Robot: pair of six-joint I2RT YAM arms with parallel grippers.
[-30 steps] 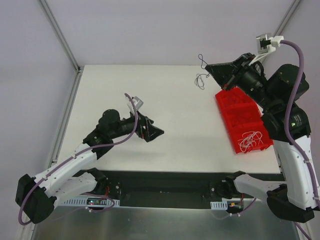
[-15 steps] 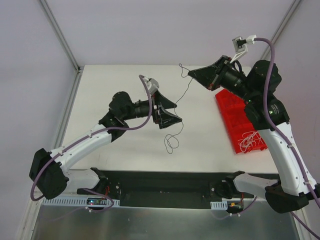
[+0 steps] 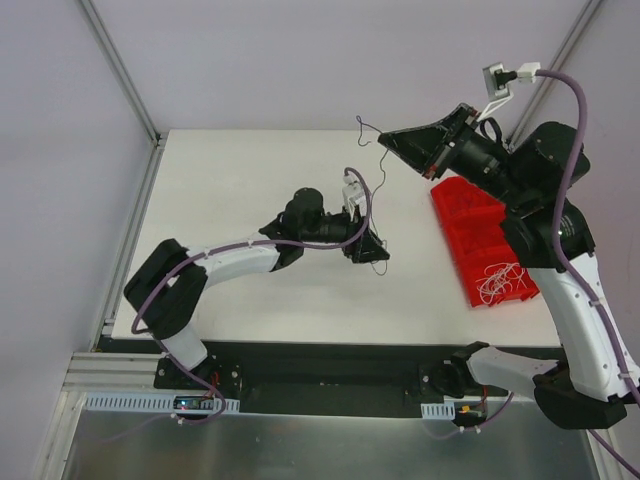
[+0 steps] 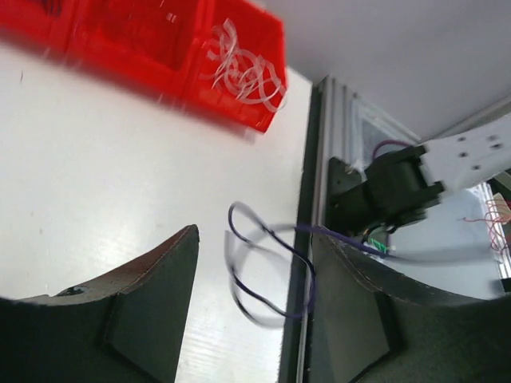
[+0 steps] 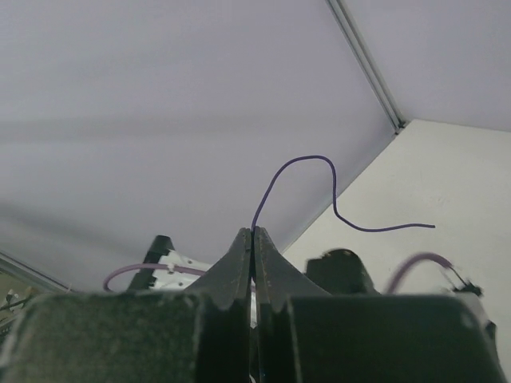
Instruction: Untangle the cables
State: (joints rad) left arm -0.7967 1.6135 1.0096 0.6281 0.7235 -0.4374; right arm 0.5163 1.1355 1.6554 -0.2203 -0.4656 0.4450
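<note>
The right gripper [image 3: 384, 141], upper right in the overhead view, is clamped tight on a thin purple cable [image 5: 306, 157] that hangs down toward frame centre. There the left gripper [image 4: 251, 267] has its jaws apart, the cable's looped lower end between them, over the white table [image 3: 230, 170]

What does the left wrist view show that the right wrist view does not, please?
Only the left wrist view: the red bin holding white strands, and the left gripper open, with blurred loops of the dark purple cable between its fingers. Only the right wrist view: the right gripper shut on that cable, whose free end arches up and out before the wall. Both: the cable and the white table.
</note>
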